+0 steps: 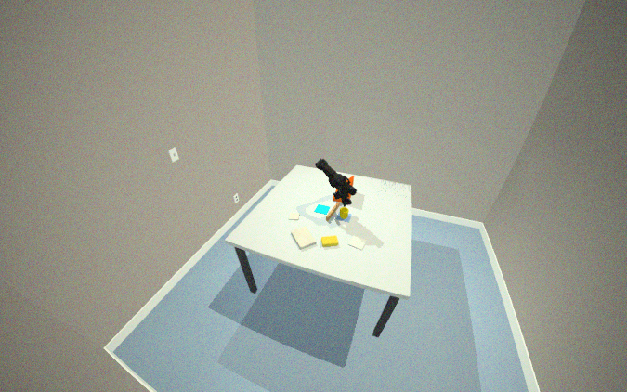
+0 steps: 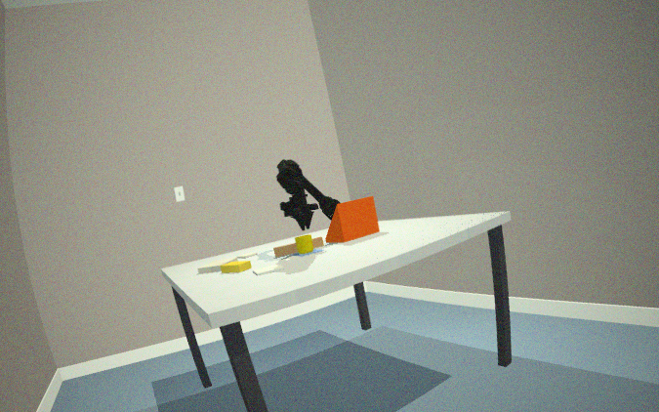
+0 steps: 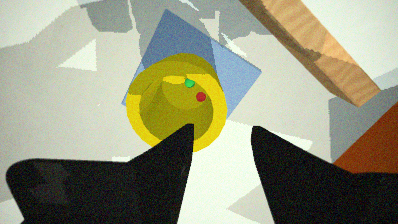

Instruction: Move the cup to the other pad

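Pre-grasp step — pincer [image 1: 346,202] [image 2: 306,228] [image 3: 222,131] is hovering above the yellow cup [image 1: 344,213] [image 2: 304,244] [image 3: 218,110], fingers part-spread, holding nothing. Cup is standing on the blue pad [image 1: 349,217] [image 2: 317,251] [image 3: 241,75], center-right in the top view. Next needs centering, then lowering — 2 marbles [image 3: 195,90] are sitting inside.

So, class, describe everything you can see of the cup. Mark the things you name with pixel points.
The cup [image 1: 344,213] [image 2: 304,244] [image 3: 217,107] is yellow, round and open-topped, with a thick rim and plain walls; its material is unclear. It stands upright on the blue pad [image 1: 349,217] [image 3: 242,75], with a green and a red marble visible inside. The gripper [image 1: 347,204] [image 2: 306,228] [image 3: 222,131] hovers above, not holding it.
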### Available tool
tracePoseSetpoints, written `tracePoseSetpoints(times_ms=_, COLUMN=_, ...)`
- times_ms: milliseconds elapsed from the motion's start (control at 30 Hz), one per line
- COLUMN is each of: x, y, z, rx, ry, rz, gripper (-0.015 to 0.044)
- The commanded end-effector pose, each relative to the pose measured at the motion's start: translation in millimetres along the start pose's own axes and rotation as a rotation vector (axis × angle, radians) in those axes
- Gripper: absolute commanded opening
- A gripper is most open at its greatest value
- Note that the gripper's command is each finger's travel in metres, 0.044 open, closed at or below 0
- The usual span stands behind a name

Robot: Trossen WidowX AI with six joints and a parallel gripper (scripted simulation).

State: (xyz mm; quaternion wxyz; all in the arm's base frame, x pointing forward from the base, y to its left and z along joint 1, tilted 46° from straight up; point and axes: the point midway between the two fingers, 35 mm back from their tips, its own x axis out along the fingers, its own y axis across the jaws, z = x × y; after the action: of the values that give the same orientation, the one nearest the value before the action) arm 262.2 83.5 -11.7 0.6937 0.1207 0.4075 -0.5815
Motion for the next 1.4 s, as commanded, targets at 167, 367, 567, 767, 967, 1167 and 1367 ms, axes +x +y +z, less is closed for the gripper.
tracePoseSetpoints(times_ms=167, x=14, y=2, z=1, rx=0.006, ry=-0.007, rz=0.001, gripper=0.0167)
tracePoseSetpoints(times_ms=367, x=24, y=2, z=1, rx=0.006, ry=-0.007, rz=0.002, gripper=0.0167)
tracePoseSetpoints(times_ms=567, x=34, y=2, z=1, rx=0.006, ry=-0.007, rz=0.001, gripper=0.0167)
tracePoseSetpoints(times_ms=767, x=44, y=2, z=1, rx=0.006, ry=-0.008, rz=0.001, gripper=0.0167)
tracePoseSetpoints(times_ms=967, x=54, y=1, z=2, rx=0.007, ry=-0.009, rz=0.001, gripper=0.0167)
tracePoseSetpoints(times_ms=1167, x=61, y=0, z=2, rx=0.007, ry=-0.01, rz=0.0, gripper=0.0167)
tracePoseSetpoints(times_ms=1367, x=59, y=1, z=1, rx=0.013, ry=-0.005, rz=0.0, gripper=0.0153)
